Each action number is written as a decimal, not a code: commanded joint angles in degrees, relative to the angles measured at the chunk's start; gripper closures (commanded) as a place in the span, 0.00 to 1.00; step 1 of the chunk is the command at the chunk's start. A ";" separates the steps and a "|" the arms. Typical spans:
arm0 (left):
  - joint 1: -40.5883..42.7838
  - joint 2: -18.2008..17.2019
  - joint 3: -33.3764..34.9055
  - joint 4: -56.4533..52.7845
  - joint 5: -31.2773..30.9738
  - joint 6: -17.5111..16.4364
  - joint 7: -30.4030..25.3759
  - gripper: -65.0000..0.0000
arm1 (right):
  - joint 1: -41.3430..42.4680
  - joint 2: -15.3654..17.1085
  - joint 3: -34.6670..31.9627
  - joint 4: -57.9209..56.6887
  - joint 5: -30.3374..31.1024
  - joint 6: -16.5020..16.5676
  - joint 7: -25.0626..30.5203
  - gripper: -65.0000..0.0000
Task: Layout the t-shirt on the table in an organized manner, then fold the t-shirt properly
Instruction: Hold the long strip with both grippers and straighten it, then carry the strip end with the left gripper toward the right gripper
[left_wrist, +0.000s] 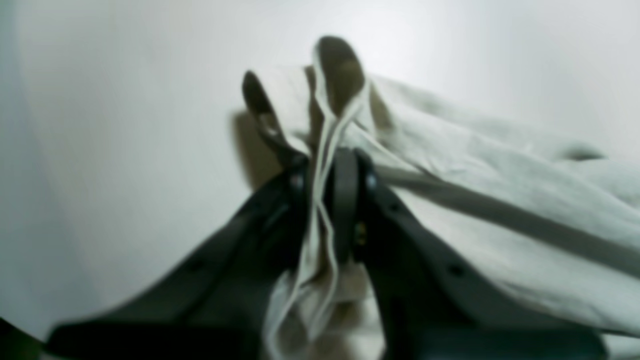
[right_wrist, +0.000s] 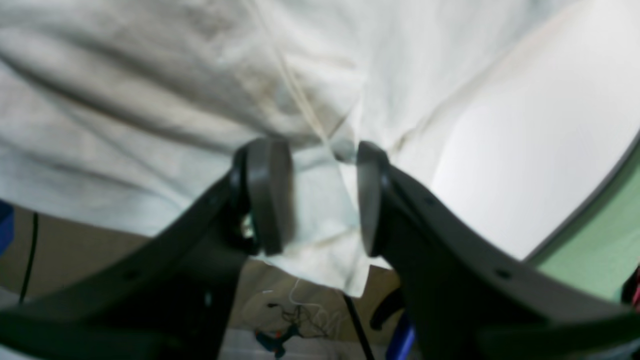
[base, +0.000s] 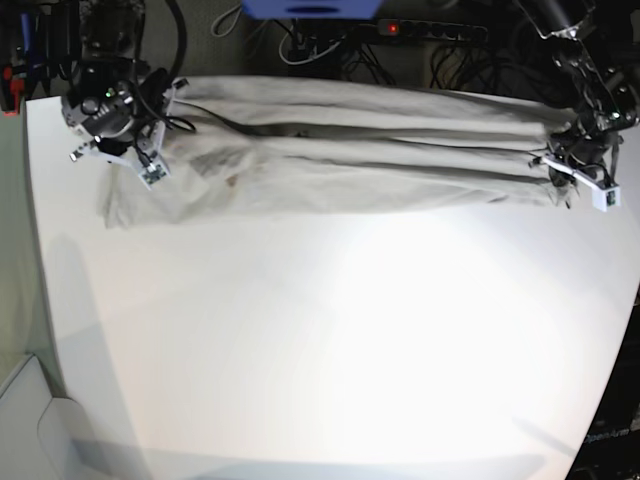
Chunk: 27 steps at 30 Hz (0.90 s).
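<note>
The light grey-beige t-shirt (base: 350, 150) lies stretched in long creases along the far side of the white table (base: 320, 330). My left gripper (left_wrist: 320, 170) is at the shirt's end on the right of the base view (base: 565, 170), shut on bunched folds and a hem of the t-shirt (left_wrist: 500, 190). My right gripper (right_wrist: 325, 200) is at the other end (base: 150, 150). Its jaws stand apart, with a flat corner of the t-shirt (right_wrist: 150, 90) lying between the fingers (right_wrist: 270, 195) and hanging past the table's edge.
Beyond the table's far edge are a power strip (base: 420, 30), tangled cables and a blue object (base: 310, 8). In the right wrist view the table's rim (right_wrist: 575, 220) borders green floor (right_wrist: 600, 240), and cables lie on the floor below (right_wrist: 300, 315).
</note>
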 joint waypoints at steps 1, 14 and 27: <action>-0.34 -0.37 -0.01 0.78 1.12 0.15 1.38 0.95 | 0.30 0.22 -0.30 0.79 0.12 -0.64 0.21 0.63; -1.84 2.79 -0.10 24.69 0.50 0.24 14.92 1.00 | 1.88 0.22 -3.20 -6.42 0.12 -0.64 0.56 0.63; -1.40 19.13 11.24 33.40 1.12 0.95 20.19 1.00 | 1.70 0.22 -3.38 -7.30 0.03 -0.64 4.87 0.63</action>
